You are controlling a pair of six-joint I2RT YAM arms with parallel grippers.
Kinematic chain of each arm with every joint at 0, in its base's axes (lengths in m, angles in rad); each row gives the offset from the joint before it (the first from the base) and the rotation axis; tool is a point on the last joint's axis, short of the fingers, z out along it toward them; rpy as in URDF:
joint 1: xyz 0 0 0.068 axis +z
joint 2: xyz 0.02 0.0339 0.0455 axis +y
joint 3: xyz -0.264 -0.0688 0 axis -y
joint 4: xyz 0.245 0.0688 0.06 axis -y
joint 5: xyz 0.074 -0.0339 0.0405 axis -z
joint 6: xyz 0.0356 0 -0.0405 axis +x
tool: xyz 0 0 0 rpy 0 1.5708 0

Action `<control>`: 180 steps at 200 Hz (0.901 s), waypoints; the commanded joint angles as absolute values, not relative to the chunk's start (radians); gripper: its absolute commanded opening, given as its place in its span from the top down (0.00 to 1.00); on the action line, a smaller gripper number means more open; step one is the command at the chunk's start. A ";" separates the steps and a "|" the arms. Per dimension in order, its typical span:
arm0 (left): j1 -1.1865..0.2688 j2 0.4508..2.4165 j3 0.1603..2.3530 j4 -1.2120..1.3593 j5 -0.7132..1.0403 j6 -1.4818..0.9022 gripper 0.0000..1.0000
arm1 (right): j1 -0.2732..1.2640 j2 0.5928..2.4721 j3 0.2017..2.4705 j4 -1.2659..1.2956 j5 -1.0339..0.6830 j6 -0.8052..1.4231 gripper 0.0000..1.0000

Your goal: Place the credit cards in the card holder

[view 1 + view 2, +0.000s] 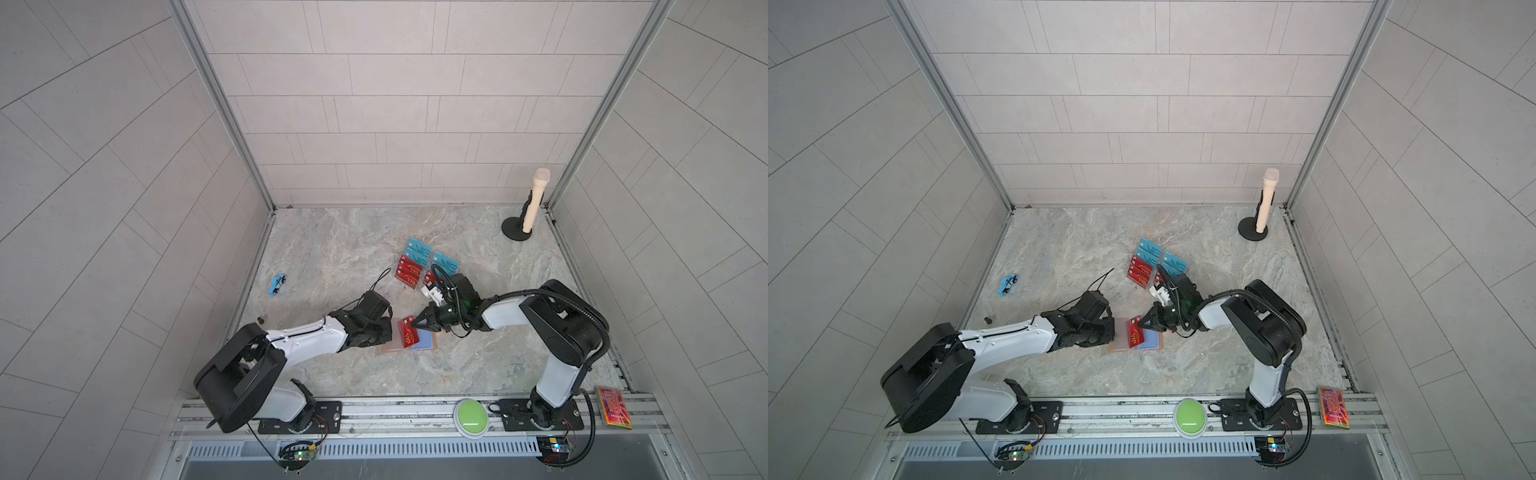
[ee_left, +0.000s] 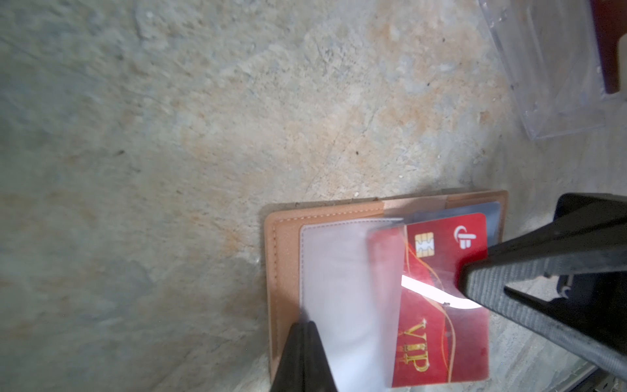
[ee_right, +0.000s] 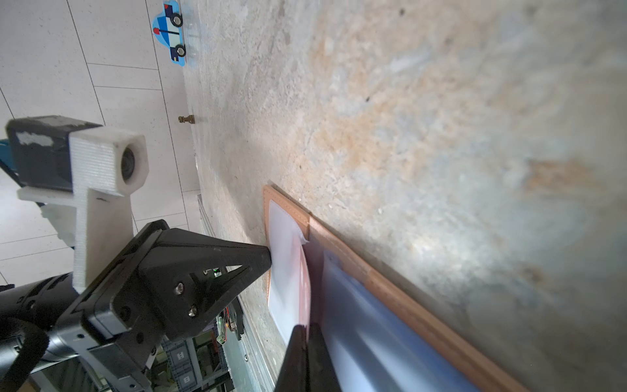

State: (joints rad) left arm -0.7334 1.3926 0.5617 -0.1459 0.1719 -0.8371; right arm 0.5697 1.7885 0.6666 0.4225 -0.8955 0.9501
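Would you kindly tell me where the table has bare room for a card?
Free: between toy car and card stand; the near strip between card holder and front rail. Crowded: left gripper and right gripper, holding a red card, meet over it.

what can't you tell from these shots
left claw: pinching the sleeve or just touching it; blurred in wrist views, under the arm in top views
card: depth in the holder; sleeve and right claw cover it, left wrist view
brown bit: too small in top views
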 commanded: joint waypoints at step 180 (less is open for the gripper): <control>-0.737 1.344 0.617 -0.270 0.193 -0.815 0.87 | 0.741 1.658 0.775 -0.008 -0.518 0.776 0.69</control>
State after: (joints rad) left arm -0.7334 1.3739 0.5777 -0.2020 0.1875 -0.8303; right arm 0.7147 1.7111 0.7181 0.2474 -0.6373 0.9028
